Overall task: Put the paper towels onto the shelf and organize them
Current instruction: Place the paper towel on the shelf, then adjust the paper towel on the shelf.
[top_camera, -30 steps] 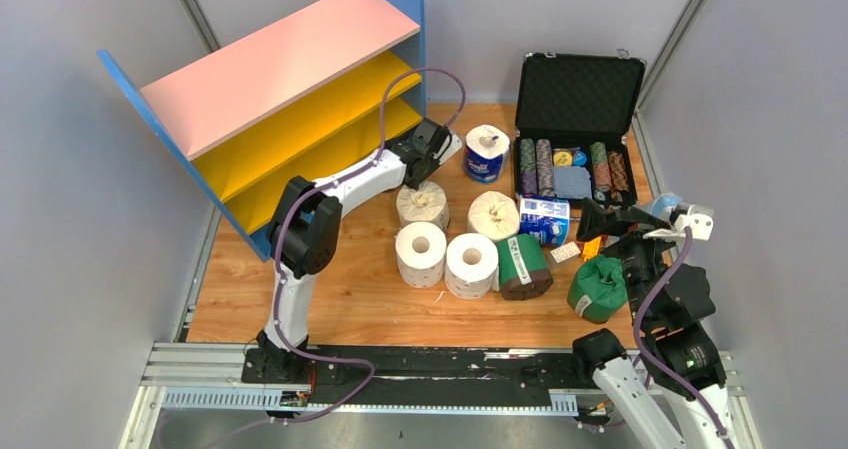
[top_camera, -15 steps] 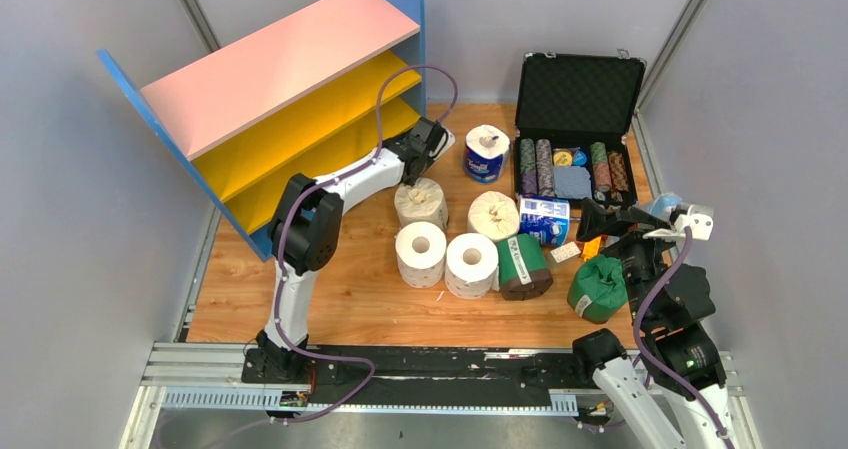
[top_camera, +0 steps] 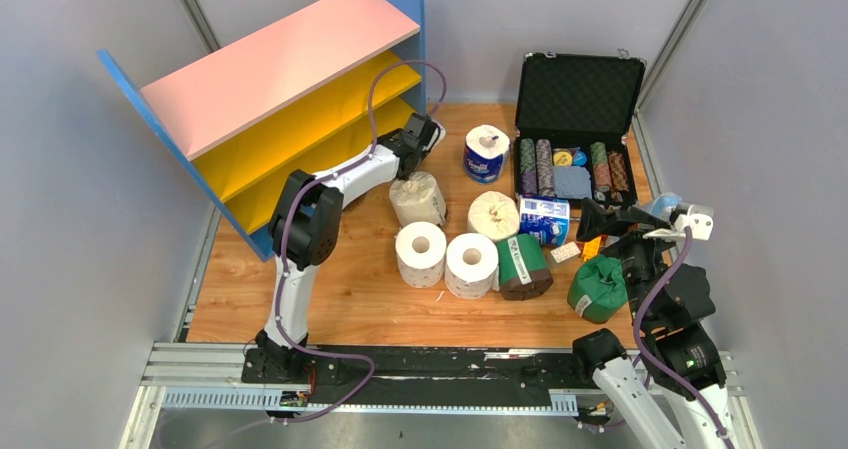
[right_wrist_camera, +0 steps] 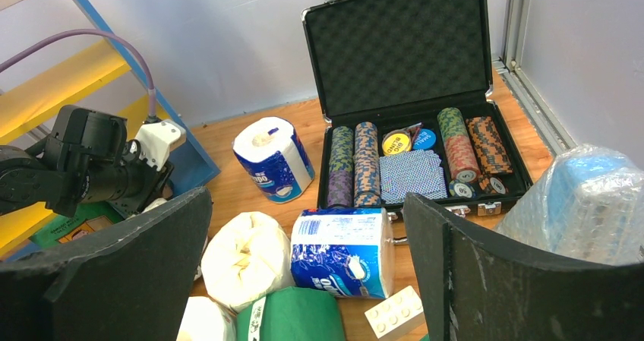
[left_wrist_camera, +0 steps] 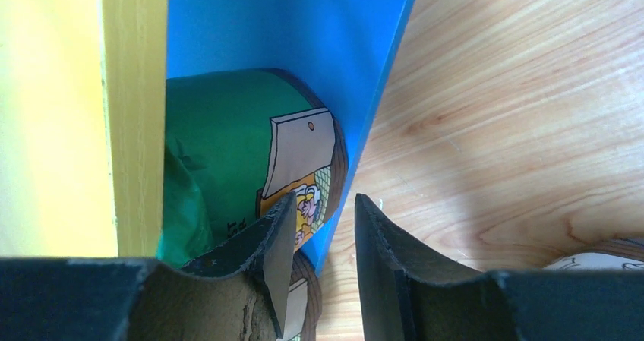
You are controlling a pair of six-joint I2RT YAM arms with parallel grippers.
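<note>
The shelf [top_camera: 280, 64] stands tilted at the back left. My left gripper [top_camera: 424, 131] is at the right end of its bottom tier. In the left wrist view the left gripper [left_wrist_camera: 323, 204] is open a little, with nothing between its fingers. Just beyond them a green-wrapped paper towel roll [left_wrist_camera: 228, 151] lies inside the shelf against the blue side panel [left_wrist_camera: 304, 29]. On the table lie cream rolls [top_camera: 418, 199], bare white rolls [top_camera: 421, 252], green rolls [top_camera: 523, 266] and blue-white rolls [top_camera: 487, 153]. My right gripper [right_wrist_camera: 307, 204] hangs wide open and empty above the blue-white roll [right_wrist_camera: 342, 250].
An open black case [top_camera: 580, 89] with poker chips stands at the back right. A white toy brick [right_wrist_camera: 393, 311] lies by the green roll. A clear-wrapped blue object [right_wrist_camera: 585, 204] sits at the right edge. Grey walls close in on both sides.
My left gripper has slid a little further back towards the shelf's right end. The cream roll under the arm has shifted slightly. The right arm has not moved.
</note>
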